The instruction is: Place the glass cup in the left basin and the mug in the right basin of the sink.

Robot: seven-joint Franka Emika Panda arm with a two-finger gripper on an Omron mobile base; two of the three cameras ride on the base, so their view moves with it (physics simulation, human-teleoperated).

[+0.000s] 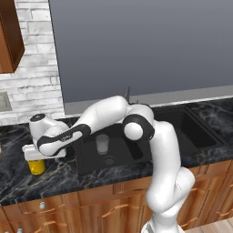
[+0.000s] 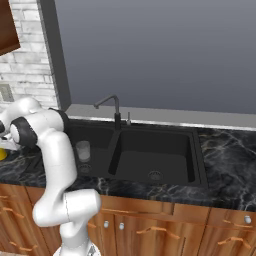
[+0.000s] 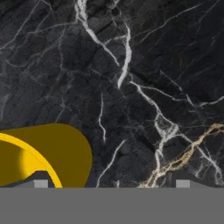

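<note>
The yellow mug (image 1: 36, 166) stands on the black marbled counter, left of the sink, and peeks out at the left edge of the right base view (image 2: 2, 154). My gripper (image 1: 35, 159) hangs directly over it, pointing down, jaws open. In the hand view the mug (image 3: 65, 153) sits at the lower left, with its near wall between the wide-apart fingertips of the gripper (image 3: 111, 183). One fingertip (image 3: 40, 183) is over the rim. The glass cup (image 1: 102, 143) (image 2: 83, 150) stands upright in the left basin (image 1: 122, 154) (image 2: 100, 142). The right basin (image 1: 191, 129) (image 2: 155, 160) holds nothing.
A thin dark faucet (image 2: 116, 112) rises behind the sink's divider. The white arm arches over the left basin toward the left counter (image 1: 13, 177). A brick wall and a wooden cabinet (image 1: 9, 36) stand at the far left. Wooden drawers run below the counter.
</note>
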